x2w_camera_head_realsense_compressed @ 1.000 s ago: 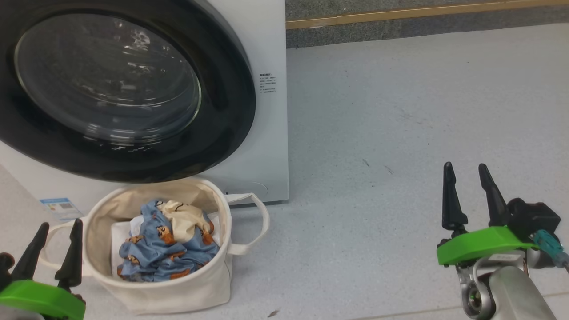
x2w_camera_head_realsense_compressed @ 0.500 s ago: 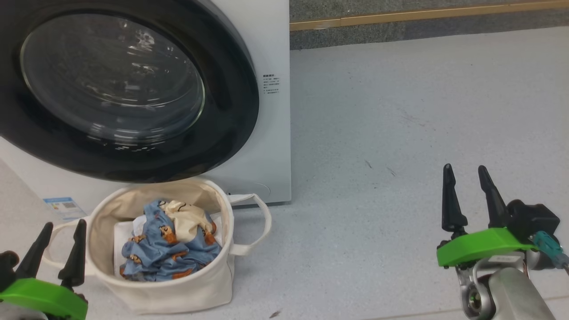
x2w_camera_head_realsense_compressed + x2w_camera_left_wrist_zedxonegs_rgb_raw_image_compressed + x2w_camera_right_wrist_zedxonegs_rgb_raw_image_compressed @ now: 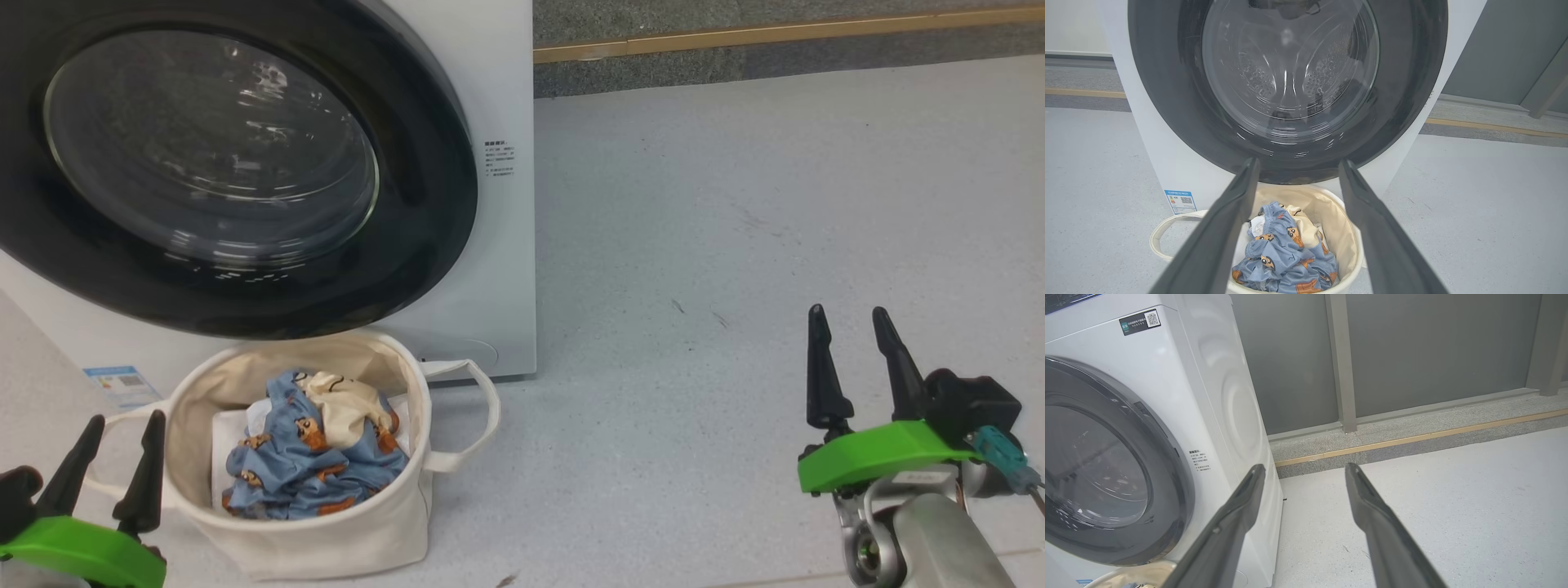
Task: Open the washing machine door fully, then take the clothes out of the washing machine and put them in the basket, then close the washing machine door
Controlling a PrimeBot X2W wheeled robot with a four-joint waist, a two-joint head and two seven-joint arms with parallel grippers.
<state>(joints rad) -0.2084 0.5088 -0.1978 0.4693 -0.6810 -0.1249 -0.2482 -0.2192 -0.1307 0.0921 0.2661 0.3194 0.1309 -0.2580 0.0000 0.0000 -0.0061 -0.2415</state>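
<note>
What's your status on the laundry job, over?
Open and empty: left pincer, right pincer. Bear-print clothes in basket; washing machine door looks shut. No obstruction seen.

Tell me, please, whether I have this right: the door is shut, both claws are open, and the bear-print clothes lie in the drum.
Not quite: the head view shows the clothes in the basket instead. The door is shut, and the left claw and right claw are open.
</note>
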